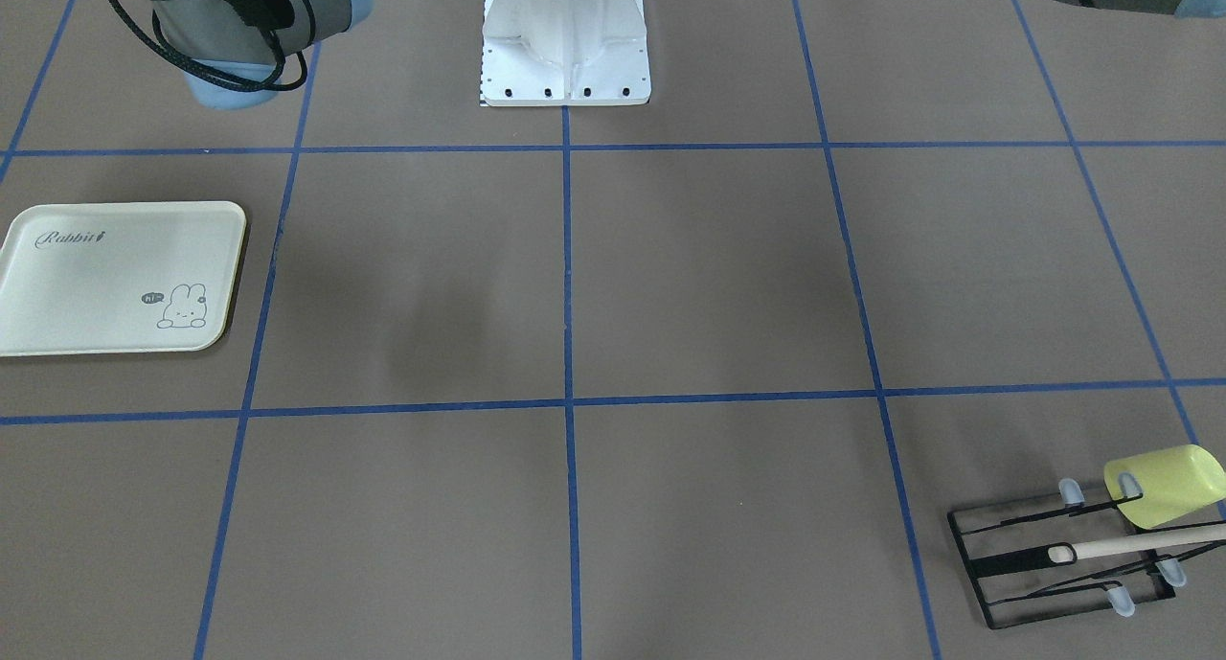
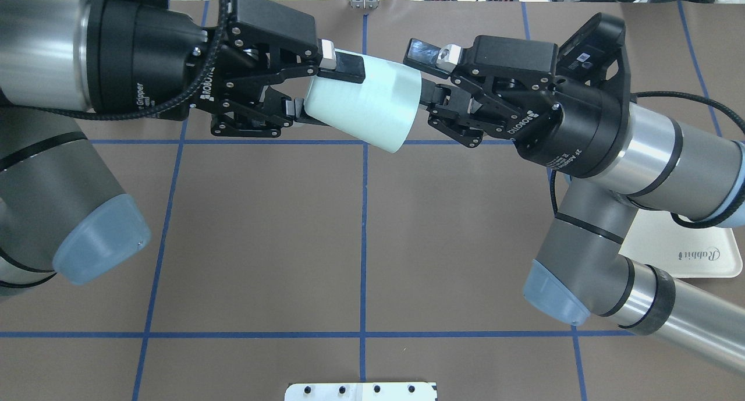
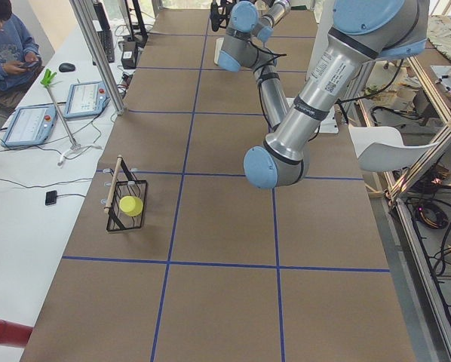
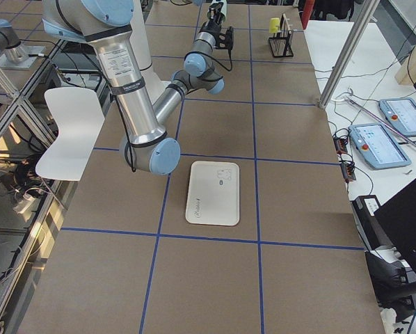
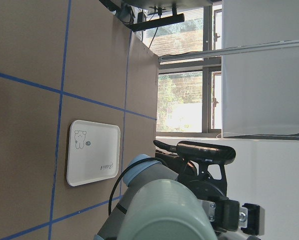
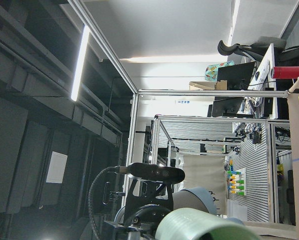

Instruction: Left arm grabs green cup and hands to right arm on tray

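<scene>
Hiding most of the tray, the right arm leaves its "Rabbit" lettering readable. Well clear of the tray, held aloft, the green cup lies sideways, mouth toward the right gripper, whose spread fingers flank the rim; contact is unclear. The left gripper, marked "ROBOTIQ", clamps its narrow base.

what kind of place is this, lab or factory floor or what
Most likely a robotics lab or test cell: a brown table gridded with blue tape, two touchscreen robot control pendants on a white side bench, and an aluminium frame post beside the table.
</scene>
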Motion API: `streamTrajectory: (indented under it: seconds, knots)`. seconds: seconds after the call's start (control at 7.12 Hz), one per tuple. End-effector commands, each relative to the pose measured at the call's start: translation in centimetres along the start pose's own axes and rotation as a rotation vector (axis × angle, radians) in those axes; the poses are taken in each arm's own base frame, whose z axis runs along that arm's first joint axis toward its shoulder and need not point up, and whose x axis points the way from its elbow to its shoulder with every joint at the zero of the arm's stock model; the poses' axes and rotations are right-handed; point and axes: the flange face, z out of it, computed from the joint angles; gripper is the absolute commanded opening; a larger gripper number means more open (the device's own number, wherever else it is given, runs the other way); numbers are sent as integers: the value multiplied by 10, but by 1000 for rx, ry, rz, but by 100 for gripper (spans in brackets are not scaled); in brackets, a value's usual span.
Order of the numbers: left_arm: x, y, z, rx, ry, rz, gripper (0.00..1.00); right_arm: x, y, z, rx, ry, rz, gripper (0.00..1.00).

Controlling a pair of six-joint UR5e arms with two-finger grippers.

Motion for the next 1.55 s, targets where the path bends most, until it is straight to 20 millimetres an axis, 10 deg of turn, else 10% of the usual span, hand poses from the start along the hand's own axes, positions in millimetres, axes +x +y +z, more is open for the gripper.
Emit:
streamTrajectory:
  seconds: [0.0, 0.42, 0.7, 0.84, 0.98, 1.12, 1.41]
  knots:
    - [-1, -1, 0, 2, -1, -1, 0, -6, 3, 2, 1, 13, 1, 47]
    - [-1, -1, 0, 2, -1, -1, 0, -1, 2, 0, -5, 32, -5, 44]
    - [-2, -2, 1, 5, -5, -4, 0, -1, 2, 1, -5, 37, -19, 20]
    - [-2, -3, 2, 6, -7, -5, 21, -3, 3, 2, -6, 32, -19, 0]
    - [-1, -3, 3, 9, -7, -8, 78, -5, 3, 4, -8, 25, -22, 0]
    - [-2, -4, 4, 8, -5, -5, 100, -7, 5, 5, -11, 19, -21, 0]
    - [-4, -8, 3, 19, -16, 67, 100, -9, 5, 0, -11, 18, -20, 0]
